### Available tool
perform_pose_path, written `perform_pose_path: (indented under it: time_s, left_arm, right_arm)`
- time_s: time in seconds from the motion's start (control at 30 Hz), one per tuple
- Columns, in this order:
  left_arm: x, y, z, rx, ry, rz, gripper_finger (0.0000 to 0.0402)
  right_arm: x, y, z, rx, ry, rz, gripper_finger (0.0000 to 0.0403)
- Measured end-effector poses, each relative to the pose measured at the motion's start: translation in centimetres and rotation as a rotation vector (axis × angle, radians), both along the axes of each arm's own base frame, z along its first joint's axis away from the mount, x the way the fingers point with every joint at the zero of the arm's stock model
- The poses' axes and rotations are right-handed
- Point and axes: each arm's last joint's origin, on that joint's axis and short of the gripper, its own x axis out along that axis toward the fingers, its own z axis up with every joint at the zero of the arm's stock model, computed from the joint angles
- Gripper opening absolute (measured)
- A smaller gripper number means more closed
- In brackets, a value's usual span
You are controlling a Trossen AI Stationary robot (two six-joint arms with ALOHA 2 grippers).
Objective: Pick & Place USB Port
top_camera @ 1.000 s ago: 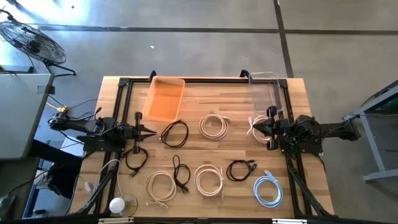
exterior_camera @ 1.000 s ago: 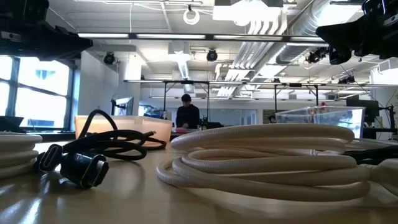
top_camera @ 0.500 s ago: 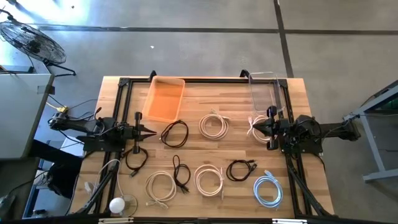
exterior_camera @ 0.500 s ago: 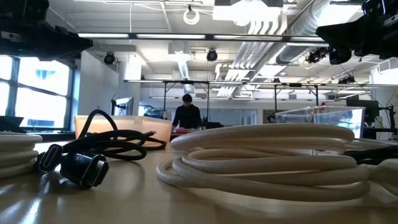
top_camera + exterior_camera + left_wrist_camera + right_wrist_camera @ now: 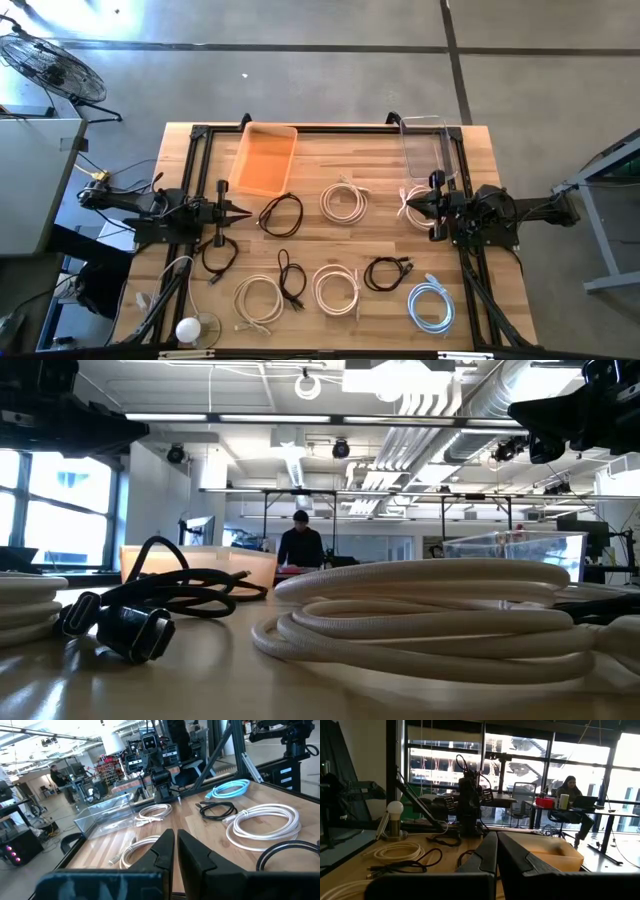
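Cables (image 5: 343, 202) dot the wooden table (image 5: 470, 150); left end effector (image 5: 243, 211) and right end effector (image 5: 406, 203) both pinched together.

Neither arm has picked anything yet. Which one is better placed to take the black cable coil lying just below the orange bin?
Left, probably. The left gripper, fingers shut, points straight at the black cable coil, just beside it. The right gripper hovers by a white coil near the clear bin, with another white coil between.
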Motion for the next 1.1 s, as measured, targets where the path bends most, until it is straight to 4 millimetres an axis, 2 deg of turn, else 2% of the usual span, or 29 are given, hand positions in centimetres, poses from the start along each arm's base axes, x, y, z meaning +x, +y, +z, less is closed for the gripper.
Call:
perform_pose_path:
  time_s: [0.93, 1.1]
  left_arm:
    - [0.00, 0.00, 0.00, 0.000, 0.000, 0.000, 0.0019]
    - [0.00, 0.00, 0.00, 0.000, 0.000, 0.002, 0.0019]
  right_arm:
    - [-0.01, -0.17, -0.01, -0.024, 0.004, -0.063, 0.0000]
    - [0.04, -0.11, -0.18, -0.102, 0.028, -0.060, 0.0000]
